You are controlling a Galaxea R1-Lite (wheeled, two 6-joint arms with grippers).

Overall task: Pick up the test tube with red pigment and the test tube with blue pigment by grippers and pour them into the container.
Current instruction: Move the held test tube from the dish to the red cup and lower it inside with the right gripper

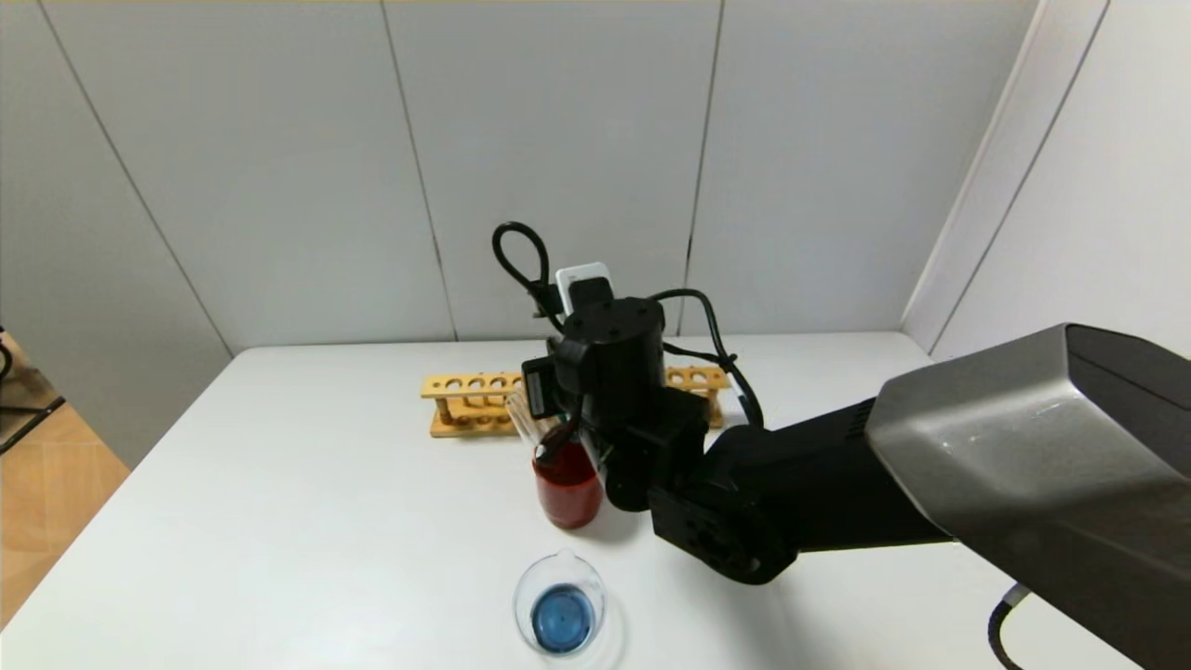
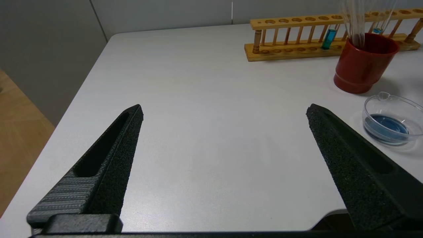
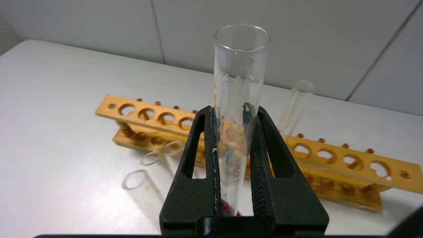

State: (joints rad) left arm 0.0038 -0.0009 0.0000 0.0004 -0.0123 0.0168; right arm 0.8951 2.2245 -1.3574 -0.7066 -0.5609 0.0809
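End effector (image 3: 233, 155) tight around glass tube (image 3: 238, 99)

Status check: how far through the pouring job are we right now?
Done: the container holds blue liquid, so one pour looks made. In hand: the right hand is shut on a near-empty test tube above the red cup, which holds other empty tubes. Left: no red shows in the container, and I see no red-filled tube, only two teal tubes in the rack. The left hand is open, idle.
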